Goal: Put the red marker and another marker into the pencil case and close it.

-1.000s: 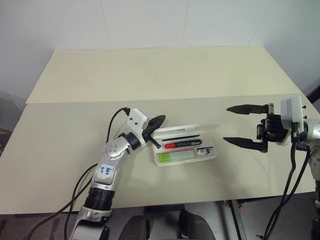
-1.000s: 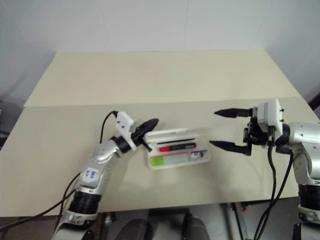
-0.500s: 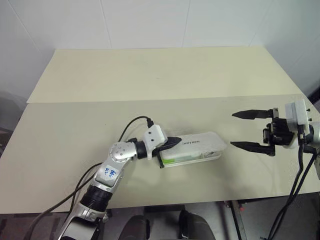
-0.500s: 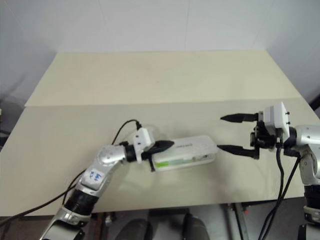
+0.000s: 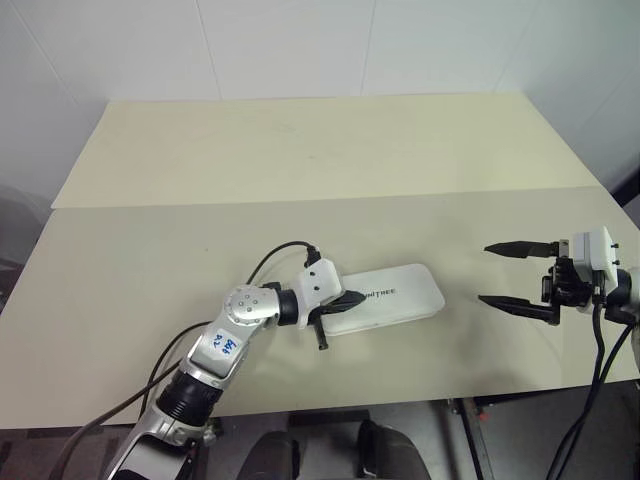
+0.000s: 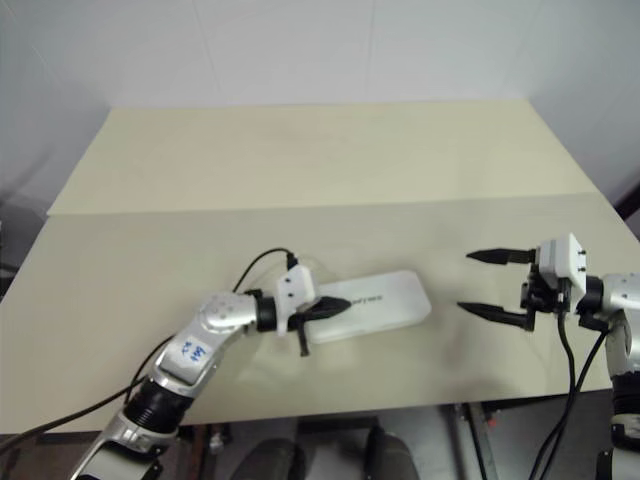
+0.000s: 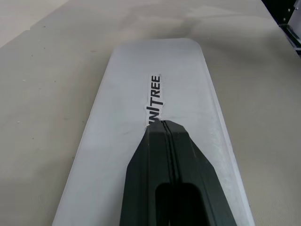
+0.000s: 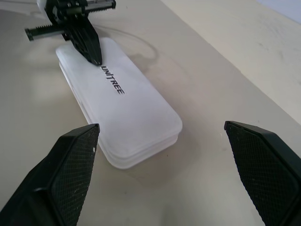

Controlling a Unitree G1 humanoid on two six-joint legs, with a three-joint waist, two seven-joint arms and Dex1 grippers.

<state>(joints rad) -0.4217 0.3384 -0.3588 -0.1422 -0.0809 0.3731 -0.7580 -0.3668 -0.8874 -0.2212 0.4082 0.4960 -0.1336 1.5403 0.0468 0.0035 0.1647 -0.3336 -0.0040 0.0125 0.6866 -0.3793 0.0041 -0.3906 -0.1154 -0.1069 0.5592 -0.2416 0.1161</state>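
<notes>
The white pencil case (image 5: 400, 297) lies flat near the middle of the table with its lid down, logo facing up. My left gripper (image 5: 356, 298) is shut, and its joined fingertips (image 7: 162, 126) rest on the lid by the logo, at the case's left end. The right gripper (image 5: 485, 273) stands open a little way off the case's right end, with nothing between its fingers (image 8: 70, 150). Its wrist view looks along the case (image 8: 127, 108) toward the left gripper (image 8: 96, 59). The red marker and the other marker are hidden.
The case sits on the nearer of two cream tabletops (image 5: 130, 270); a seam (image 5: 180, 203) separates it from the farther one (image 5: 320, 140). A black cable (image 5: 275, 255) loops up from my left wrist. The table's front edge (image 5: 400, 405) runs close below the case.
The lid, open a second ago with both markers showing inside, now lies down. My left gripper swung over from the case's left side onto the lid. The right gripper drew away to the right.
</notes>
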